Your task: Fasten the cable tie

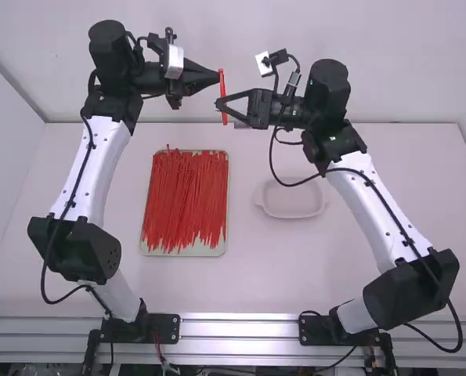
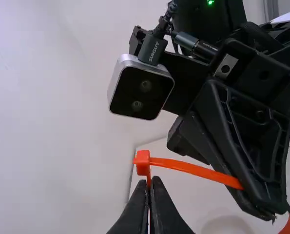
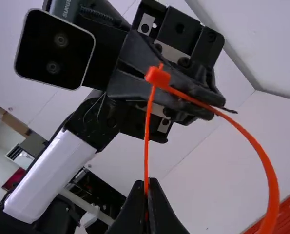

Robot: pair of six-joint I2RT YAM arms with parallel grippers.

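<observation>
So the cable tie [image 1: 223,88] is up in the air between the two grippers, over the far side of the table [image 1: 436,172], well above the surface. The left gripper [image 1: 217,77] has it pinched right by the square head [image 2: 141,158]. In the left wrist view its fingers [image 2: 137,204] are squeezed tight together with the head sitting just at their tips. The right gripper [image 1: 219,103] comes in from the opposite side and is clamped on the strap. In the right wrist view its fingers [image 3: 135,204] are pressed shut with the red strap [image 3: 146,146] running straight up from them to the head. A second stretch of strap [image 3: 261,156] bows out from the head in a big curve and drops back down past the gripper (can't tell if the tail is actually threaded through the head). The two sets of fingertips are really close to each other, nearly nose to nose. Nearer the arm bases, a tray [image 1: 145,249] lies flat on the table with a pile of red ties [image 1: 186,200] on it, and just beside that is a white container [image 1: 291,213].
</observation>
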